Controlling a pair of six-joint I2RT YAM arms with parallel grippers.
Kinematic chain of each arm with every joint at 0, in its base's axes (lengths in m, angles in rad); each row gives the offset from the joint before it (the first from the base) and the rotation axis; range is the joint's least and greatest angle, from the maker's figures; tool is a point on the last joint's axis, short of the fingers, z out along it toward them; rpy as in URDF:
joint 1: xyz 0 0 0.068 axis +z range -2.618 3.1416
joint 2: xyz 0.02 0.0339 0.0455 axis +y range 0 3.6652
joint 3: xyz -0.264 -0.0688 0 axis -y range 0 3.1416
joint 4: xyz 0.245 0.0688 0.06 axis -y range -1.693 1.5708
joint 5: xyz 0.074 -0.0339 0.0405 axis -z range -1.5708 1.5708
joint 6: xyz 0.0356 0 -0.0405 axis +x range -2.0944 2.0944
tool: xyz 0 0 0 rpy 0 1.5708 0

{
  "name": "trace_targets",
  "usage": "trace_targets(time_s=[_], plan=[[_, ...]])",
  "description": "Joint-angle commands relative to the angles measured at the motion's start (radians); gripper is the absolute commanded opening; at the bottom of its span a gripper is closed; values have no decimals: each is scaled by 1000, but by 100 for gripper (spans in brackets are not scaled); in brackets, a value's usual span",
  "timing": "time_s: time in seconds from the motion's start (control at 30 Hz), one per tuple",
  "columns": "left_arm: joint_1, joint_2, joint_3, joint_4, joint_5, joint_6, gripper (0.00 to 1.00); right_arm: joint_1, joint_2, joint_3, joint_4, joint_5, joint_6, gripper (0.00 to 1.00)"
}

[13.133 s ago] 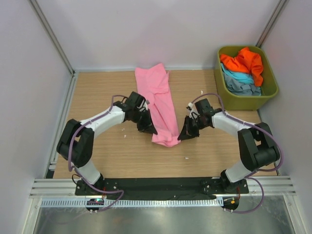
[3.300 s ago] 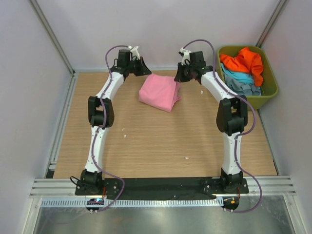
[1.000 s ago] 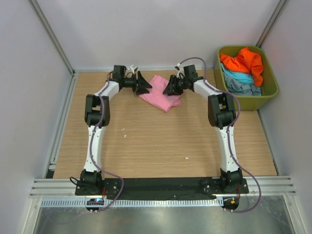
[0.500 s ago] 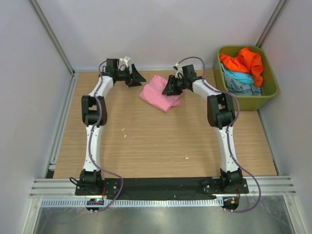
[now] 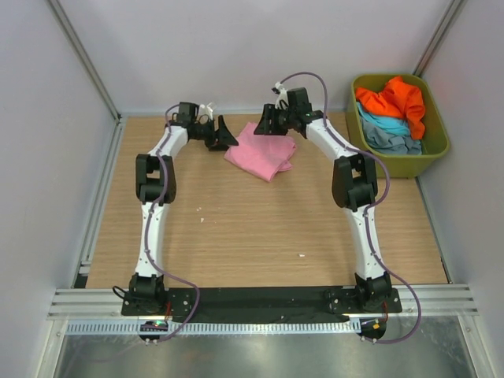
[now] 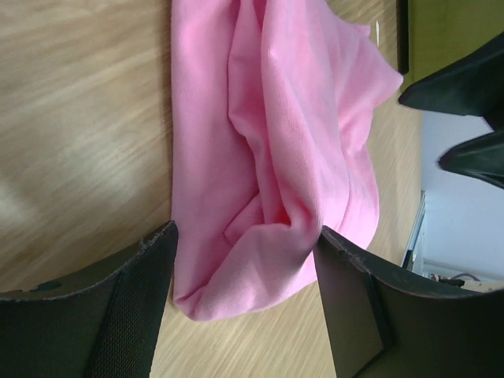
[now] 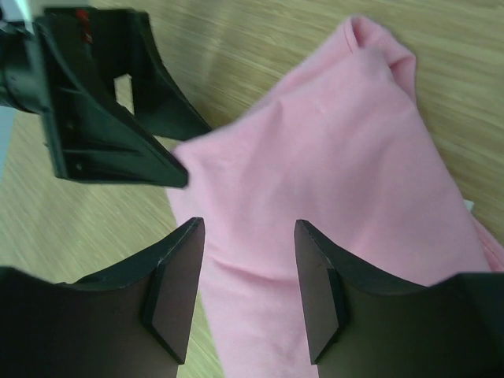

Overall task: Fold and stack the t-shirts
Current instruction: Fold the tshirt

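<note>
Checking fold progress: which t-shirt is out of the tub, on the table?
The pink fabric t-shirt, folded into a small bundle on the wooden table. The orange t-shirt, light blue t-shirt and grey-blue t-shirt lie crumpled in the olive-green plastic tub.

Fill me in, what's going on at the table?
Both arms are stretched to the far side of the table. The left gripper and right gripper stand open at the edges of the folded pink t-shirt, neither holding it. The orange, light blue and grey-blue t-shirts lie crumpled in the olive tub, not yet folded.
</note>
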Motion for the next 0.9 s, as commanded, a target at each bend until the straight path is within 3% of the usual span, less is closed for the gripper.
trace_targets(time_s=[0.0, 0.5, 0.67, 0.87], plan=[[5, -66, -93, -91, -35, 54, 72, 43, -47, 19, 21, -17, 43, 56], [-87, -208, -386, -105, 8, 34, 71, 43, -82, -55, -9, -42, 25, 56], [-60, -235, -344, -111, -12, -3, 75, 39, -99, -93, -45, -36, -1, 56], [-13, -264, -305, -206, -92, 97, 75, 31, -183, -164, -7, -56, -12, 55]])
